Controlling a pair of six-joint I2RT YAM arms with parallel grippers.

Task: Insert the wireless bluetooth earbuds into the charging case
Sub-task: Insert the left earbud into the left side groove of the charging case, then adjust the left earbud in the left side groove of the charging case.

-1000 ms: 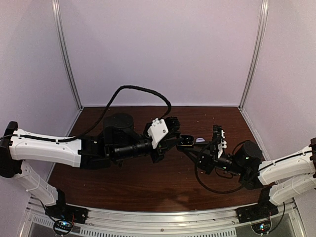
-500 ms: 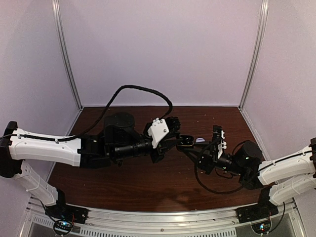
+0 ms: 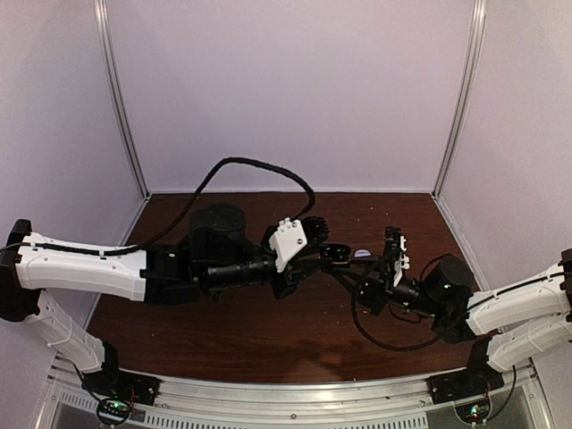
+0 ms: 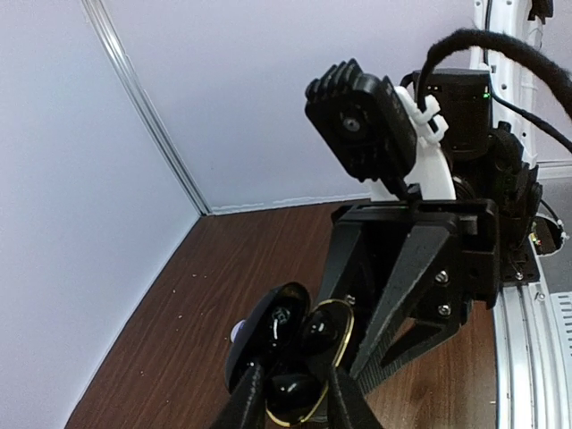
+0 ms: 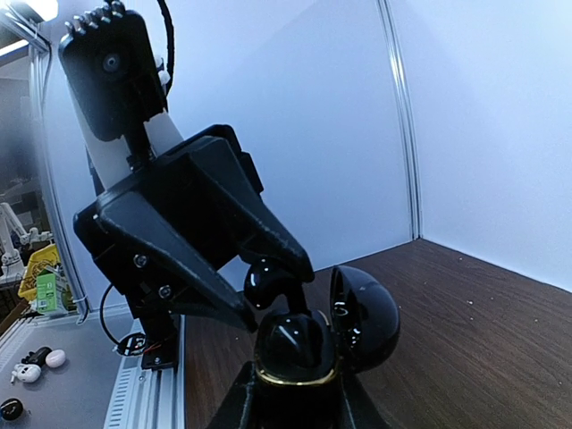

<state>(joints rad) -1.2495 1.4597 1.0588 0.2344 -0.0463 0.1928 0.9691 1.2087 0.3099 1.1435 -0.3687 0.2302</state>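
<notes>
My right gripper (image 5: 290, 404) is shut on the base of a black charging case (image 5: 290, 380) with a gold rim and holds it above the table. Its lid (image 5: 362, 317) stands open. One black earbud (image 5: 291, 344) sits in the case. Just above it is a second black earbud (image 5: 266, 281), with its stem pointing down into the case. My left gripper (image 5: 273, 290) is opening around this earbud. In the left wrist view the left gripper (image 4: 293, 404) flanks that earbud (image 4: 295, 389) over the open case (image 4: 344, 344). From above, the left gripper (image 3: 322, 256) and right gripper (image 3: 345, 263) meet mid-table.
A small pale rounded object (image 3: 362, 254) lies on the brown table (image 3: 268, 322) just behind the case; it also shows in the left wrist view (image 4: 237, 332). White walls enclose the back and sides. Beyond the front rail (image 5: 152, 393), a few small pale and dark things (image 5: 40, 365) lie on a grey surface.
My left gripper has edged slightly to the right, closer over the case, and its cable loop has shifted a little. The right arm and the case have stayed where they were.
</notes>
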